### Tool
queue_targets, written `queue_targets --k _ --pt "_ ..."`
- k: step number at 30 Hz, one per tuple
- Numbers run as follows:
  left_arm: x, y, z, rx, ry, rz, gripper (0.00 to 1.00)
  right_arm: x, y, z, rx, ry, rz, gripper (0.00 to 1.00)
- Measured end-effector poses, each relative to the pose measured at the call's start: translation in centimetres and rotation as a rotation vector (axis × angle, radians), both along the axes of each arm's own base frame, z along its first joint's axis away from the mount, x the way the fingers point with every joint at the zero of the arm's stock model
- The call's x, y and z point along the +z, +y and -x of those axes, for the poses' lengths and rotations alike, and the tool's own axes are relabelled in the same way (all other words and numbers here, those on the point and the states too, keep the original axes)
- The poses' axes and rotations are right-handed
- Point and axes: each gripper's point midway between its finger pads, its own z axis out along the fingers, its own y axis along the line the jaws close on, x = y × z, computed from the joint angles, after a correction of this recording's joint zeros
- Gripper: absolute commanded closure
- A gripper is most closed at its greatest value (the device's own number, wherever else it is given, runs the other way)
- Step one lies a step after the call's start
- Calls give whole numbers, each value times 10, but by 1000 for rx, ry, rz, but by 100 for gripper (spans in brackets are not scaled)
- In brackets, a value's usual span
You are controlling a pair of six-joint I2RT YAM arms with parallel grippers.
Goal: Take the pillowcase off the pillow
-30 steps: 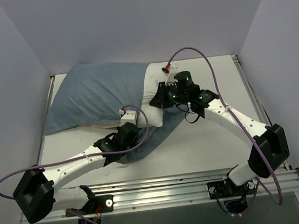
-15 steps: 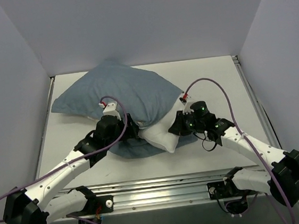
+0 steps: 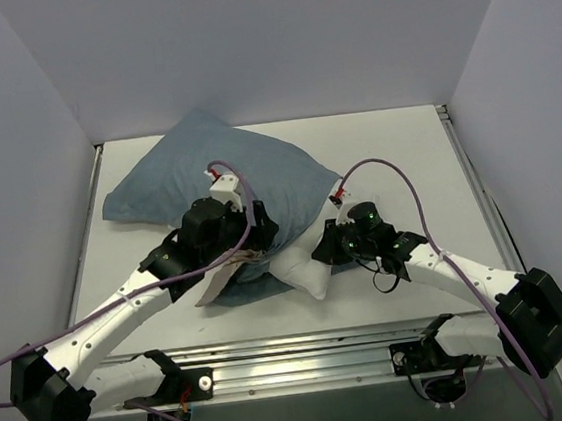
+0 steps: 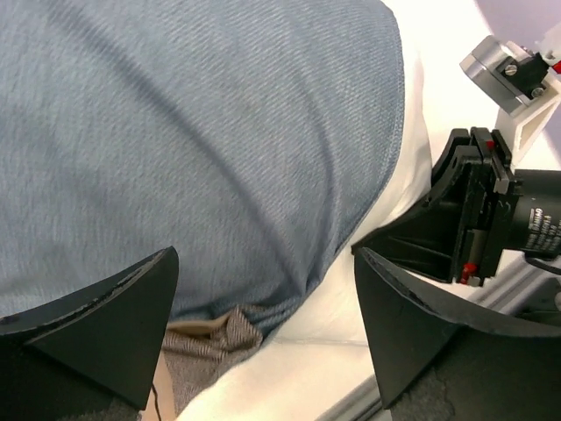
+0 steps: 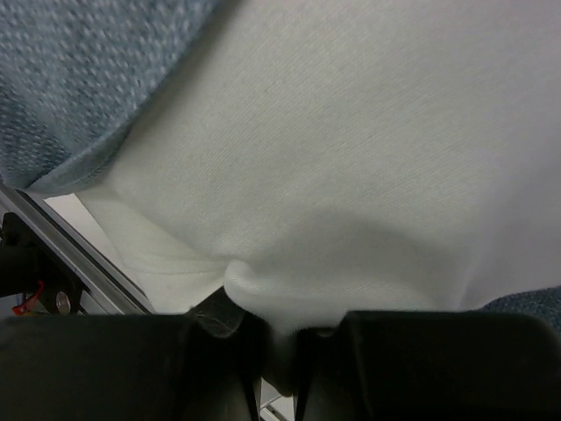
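Observation:
The blue pillowcase (image 3: 222,176) lies bunched across the middle of the table, still around most of the white pillow (image 3: 302,269), whose one corner pokes out toward the near edge. My left gripper (image 3: 251,242) hovers open over the pillowcase's open hem (image 4: 263,307), nothing between its fingers (image 4: 96,324); beige lining (image 4: 197,331) shows there. My right gripper (image 3: 325,246) is shut on the pillow's bare corner. In the right wrist view a fold of the pillow (image 5: 351,175) is pinched in that gripper (image 5: 279,355), with the pillowcase (image 5: 70,79) at upper left.
An aluminium rail (image 3: 306,354) runs along the near edge, also seen in the right wrist view (image 5: 83,259). White walls close in the left, back and right sides. Purple cables (image 3: 382,165) loop above both arms. The right arm's black wrist (image 4: 478,219) sits close beside my left fingers.
My left gripper has opened and let go of the pillowcase, moving slightly back over it. The right gripper has pulled the pillow's corner toward the near edge, still shut on it.

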Motion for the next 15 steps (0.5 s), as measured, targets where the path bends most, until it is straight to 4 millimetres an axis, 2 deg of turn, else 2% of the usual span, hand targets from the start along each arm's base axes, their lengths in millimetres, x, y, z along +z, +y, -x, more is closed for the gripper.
queue_targets --k 5,8,11,15 --pt "2 -33 -15 -53 -82 -149 12 0 4 -2 5 -11 10 100" --pt "-8 -48 -26 -68 -107 -239 13 3 8 -4 7 -21 17 100" --pt "-22 -50 -39 -47 -107 -320 19 7 11 -6 10 -34 20 100" --pt "-32 -49 -51 -25 -113 -390 39 9 11 -9 3 -46 29 100"
